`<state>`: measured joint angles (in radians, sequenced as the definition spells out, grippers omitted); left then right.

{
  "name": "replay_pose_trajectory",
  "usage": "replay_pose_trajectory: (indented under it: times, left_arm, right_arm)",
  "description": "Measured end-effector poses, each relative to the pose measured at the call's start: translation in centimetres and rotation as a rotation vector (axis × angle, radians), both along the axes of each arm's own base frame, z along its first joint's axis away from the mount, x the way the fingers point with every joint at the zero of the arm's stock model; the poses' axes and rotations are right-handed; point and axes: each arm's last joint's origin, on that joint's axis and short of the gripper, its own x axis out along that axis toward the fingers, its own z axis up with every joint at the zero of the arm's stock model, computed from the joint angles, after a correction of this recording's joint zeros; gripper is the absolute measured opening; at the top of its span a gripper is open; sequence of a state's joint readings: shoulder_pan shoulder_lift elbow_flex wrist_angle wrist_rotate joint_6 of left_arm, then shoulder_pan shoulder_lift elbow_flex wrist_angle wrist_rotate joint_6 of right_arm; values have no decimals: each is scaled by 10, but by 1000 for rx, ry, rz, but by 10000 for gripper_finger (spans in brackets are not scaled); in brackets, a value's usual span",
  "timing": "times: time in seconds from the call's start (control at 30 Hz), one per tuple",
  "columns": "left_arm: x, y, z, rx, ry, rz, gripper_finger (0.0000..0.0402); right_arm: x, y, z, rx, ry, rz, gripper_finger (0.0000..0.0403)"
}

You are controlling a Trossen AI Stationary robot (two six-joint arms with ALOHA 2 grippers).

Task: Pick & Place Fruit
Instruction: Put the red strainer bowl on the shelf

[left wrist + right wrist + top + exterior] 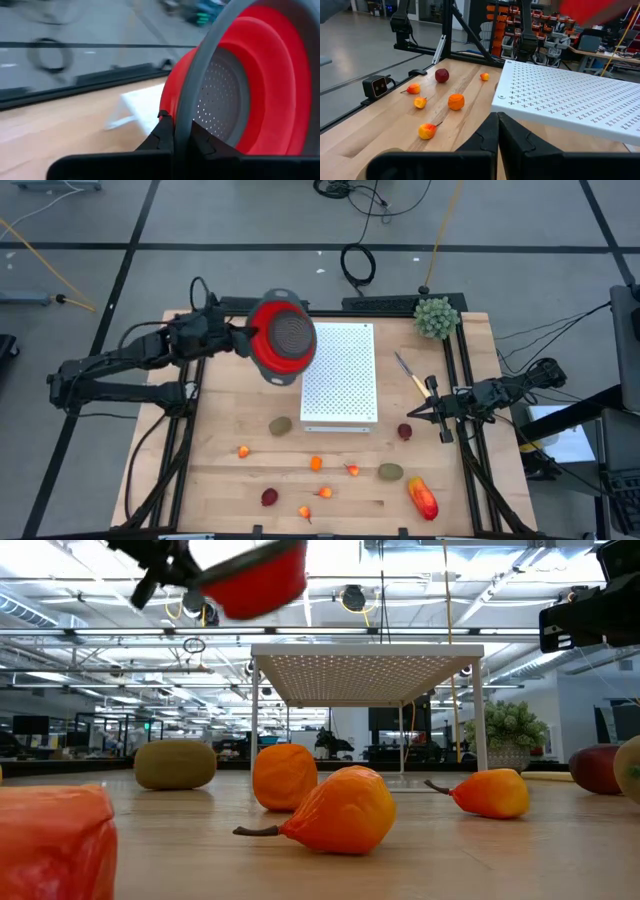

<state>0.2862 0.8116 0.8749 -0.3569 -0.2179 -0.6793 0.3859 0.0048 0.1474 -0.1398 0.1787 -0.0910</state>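
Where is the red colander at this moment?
In the high view, the red colander is held up by the left gripper, shut on its rim, above the white perforated stand's left rear corner.

The table (230,480) is pale wood with visible grain, matt and smooth. The white stand (340,375) looks like painted perforated sheet metal, matt. The colander (283,338) looks like smooth red rubbery plastic with a grey rim. The fruit (340,810) looks like glossy plastic. The plant (436,317) looks like spiky green plastic.
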Motion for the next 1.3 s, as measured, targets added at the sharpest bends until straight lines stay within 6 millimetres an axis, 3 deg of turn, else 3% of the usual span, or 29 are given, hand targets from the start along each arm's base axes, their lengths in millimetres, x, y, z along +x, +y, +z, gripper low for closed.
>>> replay_pose_trajectory:
  times: [0.27,0.57,0.93,1.3]
  left_arm:
    - [6,-12,8,14,-87,-199,4]
    - [8,-18,9,16,-95,-236,5]
    - [21,-14,1,-371,-204,-111,5]
    - [42,-11,-13,-515,-178,-92,7]
  right_arm:
    - [0,0,0,0,0,0,0]
    - [0,0,0,0,0,0,0]
    - [0,0,0,0,0,-1,0]
    - [0,0,0,1,0,-2,0]
